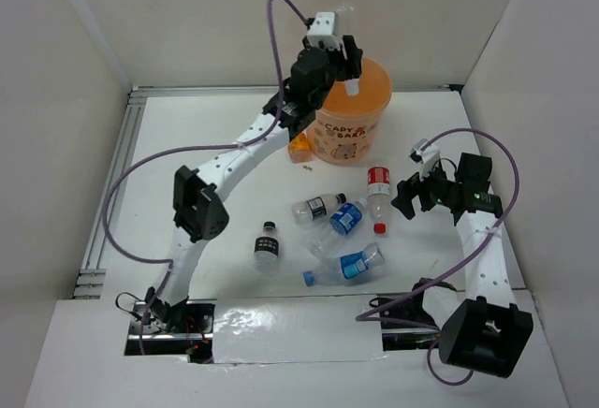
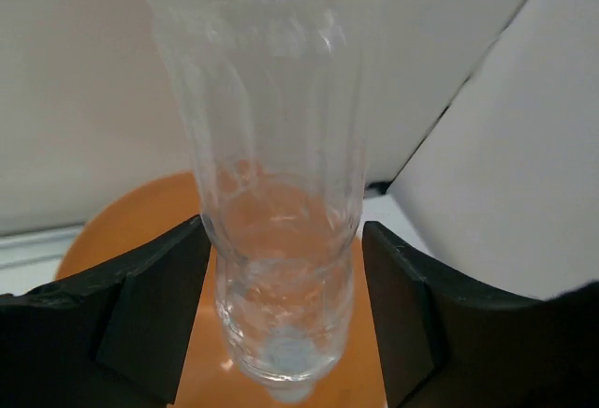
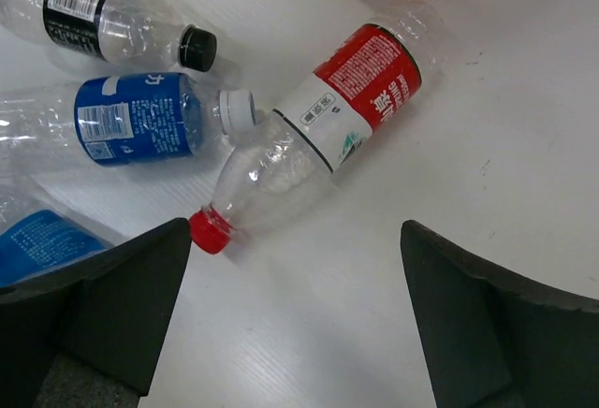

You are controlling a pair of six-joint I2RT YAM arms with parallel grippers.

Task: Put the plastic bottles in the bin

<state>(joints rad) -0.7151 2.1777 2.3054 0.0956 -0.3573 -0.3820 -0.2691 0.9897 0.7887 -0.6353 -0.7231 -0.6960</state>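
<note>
White table (image 1: 187, 137), white walls on three sides. The bin (image 1: 360, 137) stands far centre. Five bottles (image 1: 348, 265) lie strewn mid-table, and an orange one (image 1: 299, 149) is half hidden by the left arm. Left claw (image 1: 348, 69) hangs over the bin, fingers close against a clear bottle (image 2: 271, 146), cap down; I cannot tell whether they pinch it. Right claw (image 3: 292, 240) gapes wide, empty, above the red-label bottle (image 3: 318, 137).

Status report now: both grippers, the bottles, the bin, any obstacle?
Left gripper around clear plastic bottle, cap down over round orange plastic bin; grip unclear. Right gripper open, pointed at red-capped clear bottle. Nothing in the way.
</note>
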